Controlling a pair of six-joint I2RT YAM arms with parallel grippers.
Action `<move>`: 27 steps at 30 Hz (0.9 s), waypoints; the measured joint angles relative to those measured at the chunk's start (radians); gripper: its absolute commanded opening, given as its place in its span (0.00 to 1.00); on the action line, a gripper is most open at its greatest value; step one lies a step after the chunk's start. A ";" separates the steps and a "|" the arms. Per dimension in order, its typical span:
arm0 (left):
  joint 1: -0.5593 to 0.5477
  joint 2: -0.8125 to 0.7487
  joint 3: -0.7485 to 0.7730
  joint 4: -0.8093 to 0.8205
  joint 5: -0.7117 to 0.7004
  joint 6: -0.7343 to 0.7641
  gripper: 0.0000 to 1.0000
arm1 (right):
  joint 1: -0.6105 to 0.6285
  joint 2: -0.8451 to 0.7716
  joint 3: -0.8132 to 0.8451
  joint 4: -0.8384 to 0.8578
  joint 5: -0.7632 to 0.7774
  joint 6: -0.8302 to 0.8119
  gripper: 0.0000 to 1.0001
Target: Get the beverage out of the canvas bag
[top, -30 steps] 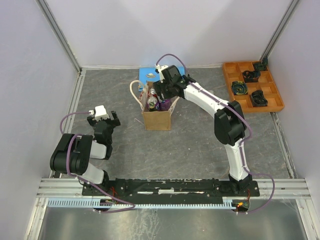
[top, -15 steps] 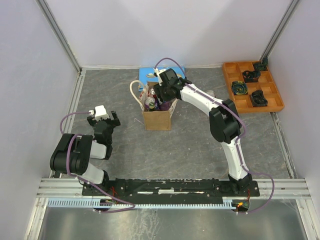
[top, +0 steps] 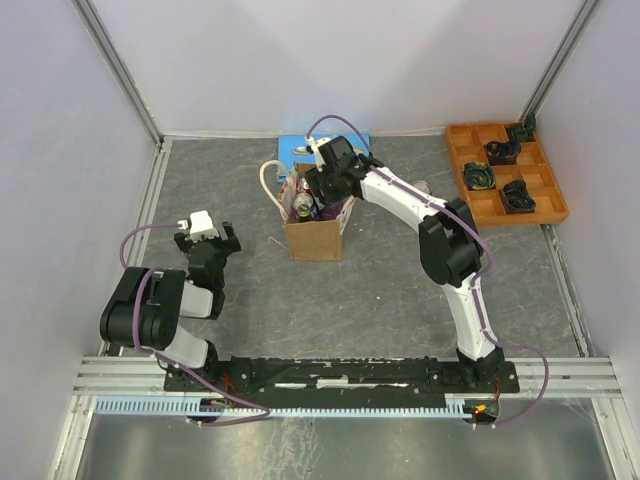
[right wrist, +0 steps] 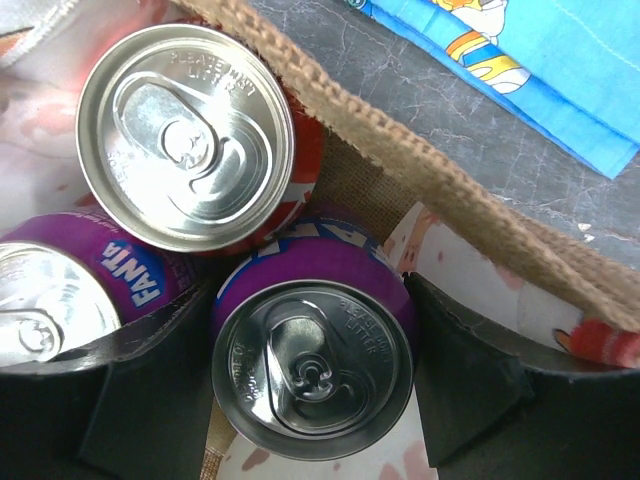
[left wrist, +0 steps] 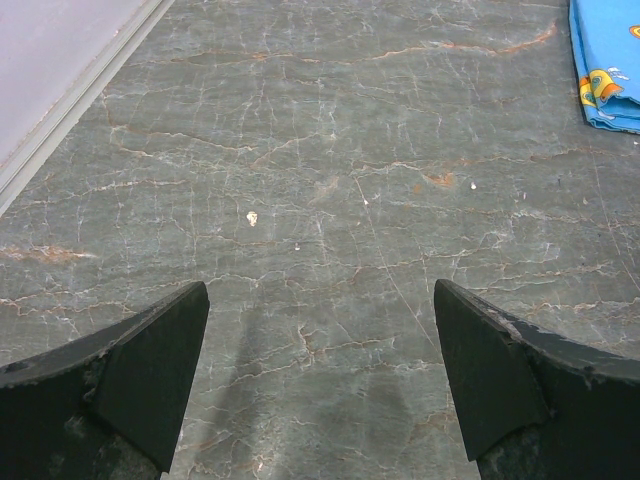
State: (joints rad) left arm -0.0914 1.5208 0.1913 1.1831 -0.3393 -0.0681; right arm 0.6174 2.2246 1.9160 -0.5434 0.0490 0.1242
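Note:
The tan canvas bag [top: 315, 240] stands upright at the table's middle back, with a cream rope handle [top: 268, 180] on its left. In the right wrist view its woven rim [right wrist: 400, 160] frames three cans: a purple Fanta can [right wrist: 312, 370], a red can [right wrist: 185, 135] and a second purple can [right wrist: 50, 300]. My right gripper [right wrist: 312, 390] is down inside the bag [top: 318, 195], its fingers pressed on both sides of the middle purple can. My left gripper [left wrist: 318, 330] [top: 207, 238] is open and empty over bare table, left of the bag.
A folded blue cloth [top: 300, 148] lies just behind the bag and shows in the right wrist view [right wrist: 530, 60] and the left wrist view [left wrist: 610, 60]. An orange compartment tray [top: 505, 170] with dark parts sits at the back right. Walls enclose the table.
My right gripper has closed on the purple can. The left arm has not moved.

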 measured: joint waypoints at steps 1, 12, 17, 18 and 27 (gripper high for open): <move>0.000 0.000 0.000 0.000 0.000 0.000 0.99 | 0.000 -0.004 0.003 -0.004 0.000 -0.006 0.00; 0.000 0.000 0.000 0.000 0.000 0.000 0.99 | -0.005 -0.269 -0.003 0.022 0.008 -0.073 0.00; 0.000 0.000 0.000 0.000 0.000 0.000 0.99 | -0.004 -0.527 -0.121 0.166 0.080 -0.108 0.00; 0.000 0.000 0.000 0.000 0.000 0.000 0.99 | -0.004 -0.579 -0.153 0.194 0.105 -0.117 0.00; 0.000 0.000 0.000 0.000 0.000 0.000 0.99 | -0.012 -0.761 -0.304 0.339 0.462 -0.228 0.00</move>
State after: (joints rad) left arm -0.0914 1.5208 0.1917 1.1831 -0.3393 -0.0681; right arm 0.6052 1.4635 1.6115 -0.2043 0.5110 -0.1036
